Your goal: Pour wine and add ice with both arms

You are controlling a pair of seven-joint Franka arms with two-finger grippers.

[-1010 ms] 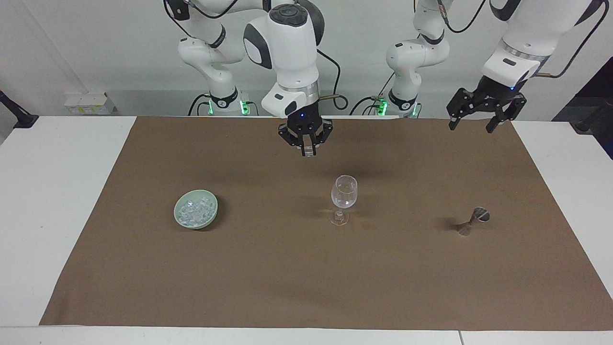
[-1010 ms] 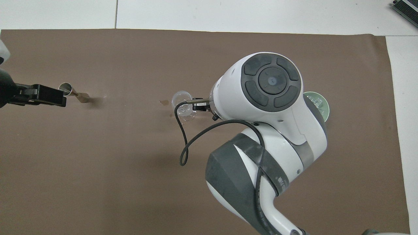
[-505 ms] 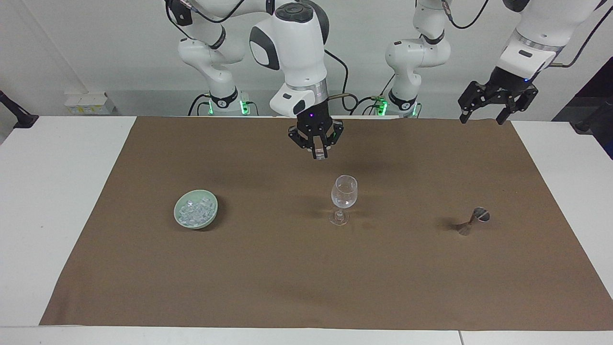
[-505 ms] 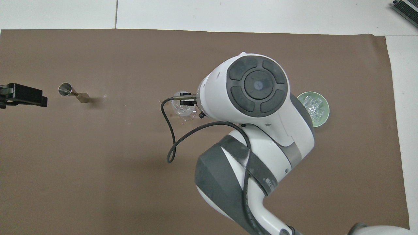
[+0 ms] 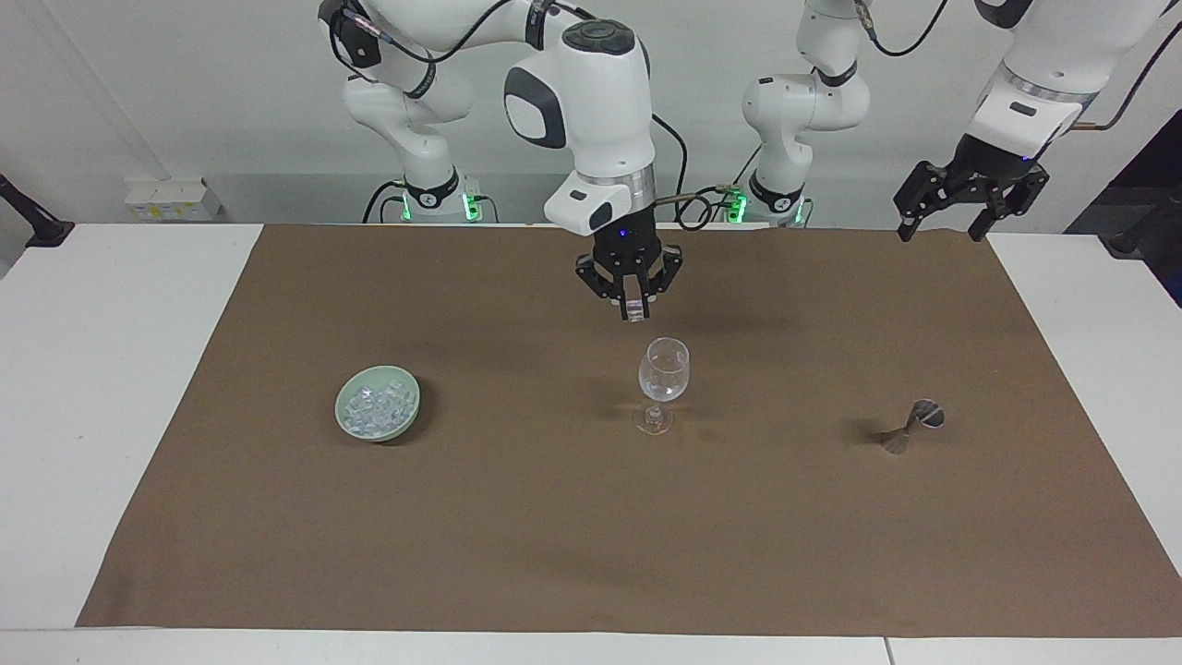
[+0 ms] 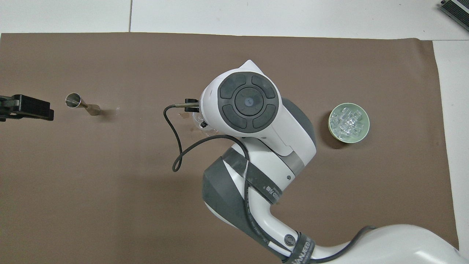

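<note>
We see the right pincer hanging in the air over the wine glass, its fingertips clamped on a single clear ice cube that shows just under the black fingers. The glass stands upright on the brown mat directly below this pincer, apart from it. In the overhead view the right arm's wrist covers most of the glass, so we read the gap from the facing view.

The pale green bowl holding the rest of the ice sits on the mat well apart from the right pincer, toward the right arm's end of the table.

The left pincer waits raised over the mat's edge at the left arm's end, fingers spread apart and holding nothing. A small metal jigger stands on the mat below it, nearer the glass's row.
</note>
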